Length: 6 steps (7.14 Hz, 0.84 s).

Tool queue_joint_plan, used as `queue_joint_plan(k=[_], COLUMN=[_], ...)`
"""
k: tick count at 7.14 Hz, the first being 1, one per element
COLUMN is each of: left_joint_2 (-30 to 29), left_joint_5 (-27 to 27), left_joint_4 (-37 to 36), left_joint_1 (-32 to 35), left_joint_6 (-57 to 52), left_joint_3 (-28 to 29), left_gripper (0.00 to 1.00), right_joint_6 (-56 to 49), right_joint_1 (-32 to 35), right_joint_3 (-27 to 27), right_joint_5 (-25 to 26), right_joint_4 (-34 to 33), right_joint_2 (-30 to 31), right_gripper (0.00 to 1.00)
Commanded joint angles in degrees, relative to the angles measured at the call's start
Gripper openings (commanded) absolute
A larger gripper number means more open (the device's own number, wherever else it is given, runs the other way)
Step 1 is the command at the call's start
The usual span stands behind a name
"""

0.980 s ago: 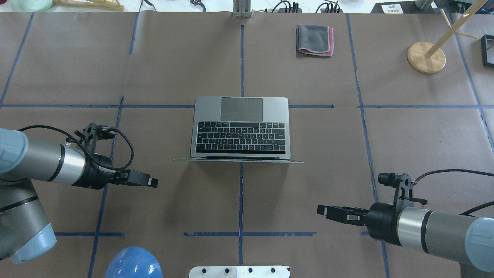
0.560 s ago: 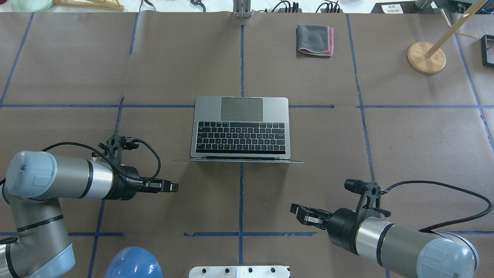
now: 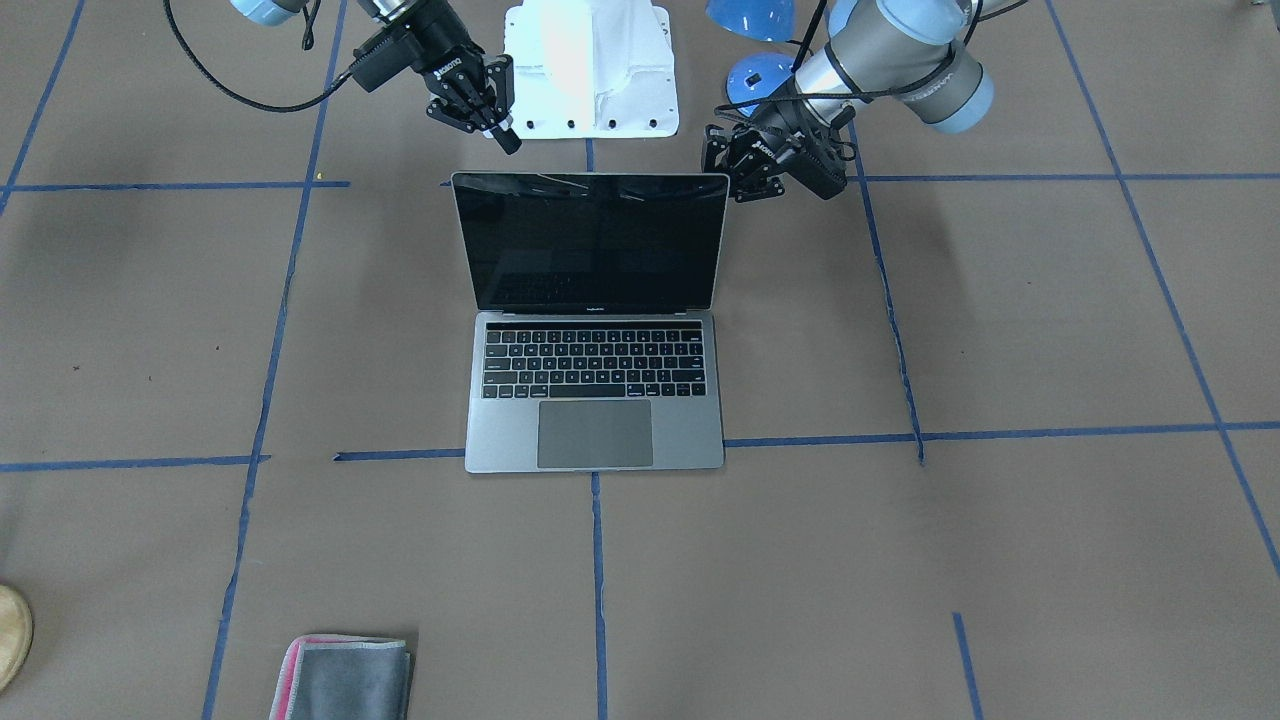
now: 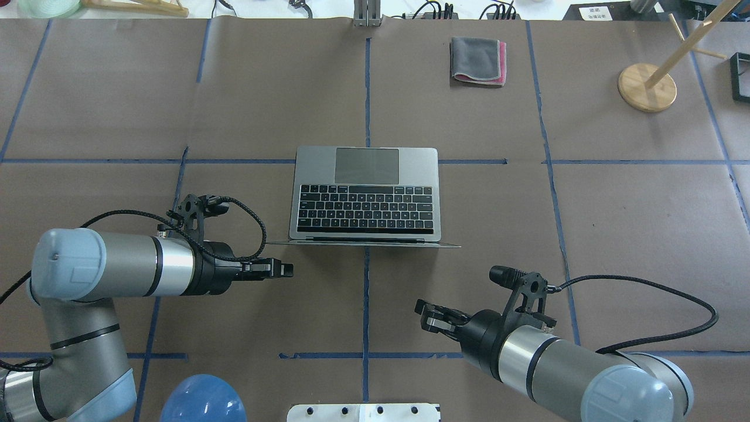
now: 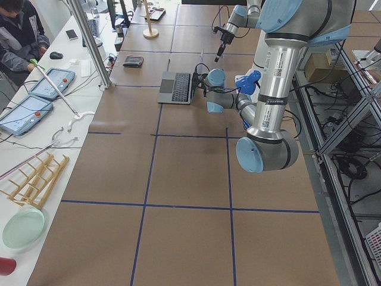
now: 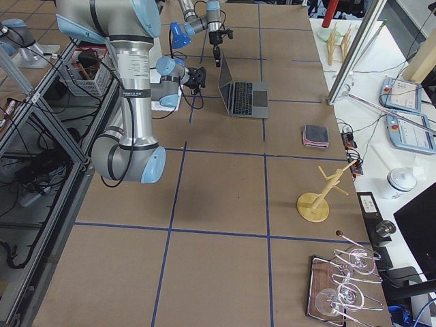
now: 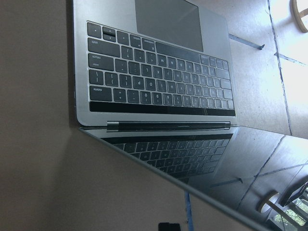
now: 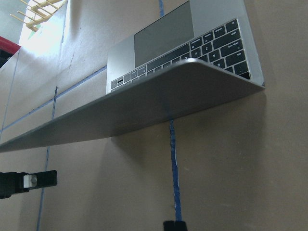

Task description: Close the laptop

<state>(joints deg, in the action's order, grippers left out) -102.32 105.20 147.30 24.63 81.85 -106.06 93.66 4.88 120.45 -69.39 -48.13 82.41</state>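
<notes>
The laptop [image 4: 363,193] sits open in the middle of the table [image 4: 117,88], long axis across the robot's front, lid [image 8: 159,106] upright with its back toward the robot. Your left fingers [image 4: 286,269], pressed together, are nearer, just off the lid's left corner. The right fingers [image 4: 423,308], also together, hang farther back. Overhead shows you only the lid's thin edge; front-facing shows the black screen [image 3: 590,240].

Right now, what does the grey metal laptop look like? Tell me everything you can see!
The slim grey metal laptop is open, its lid standing about upright. Its glossy black screen is dark, above black keys and a big trackpad. It lies flat on the brown table, screen facing away from the robot. Only the table touches it; the left gripper and right gripper hover behind the lid.
</notes>
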Motion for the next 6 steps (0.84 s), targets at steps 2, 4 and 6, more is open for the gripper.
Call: queue_joint_plan(k=[2,4,6], left_joint_2=[-0.25,-0.34,-0.34], left_joint_5=[0.09,0.09,0.09], left_joint_4=[-0.08,-0.08,-0.08], left_joint_1=[0.15,0.07,0.24], left_joint_6=[0.16,0.16,0.16], left_joint_3=[-0.89,-0.99,-0.99], left_gripper=[0.00,0.00,0.00], right_joint_6=[0.47,0.38,0.38], right_joint_1=[2.93,4.87,6.10], right_joint_3=[-0.13,-0.57,-0.66], right_joint_5=[0.05,0.05,-0.13], right_joint_4=[-1.34,-7.46,-9.79], right_joint_2=[-0.75,-4.86,-5.68], right_gripper=[0.01,0.01,0.01])
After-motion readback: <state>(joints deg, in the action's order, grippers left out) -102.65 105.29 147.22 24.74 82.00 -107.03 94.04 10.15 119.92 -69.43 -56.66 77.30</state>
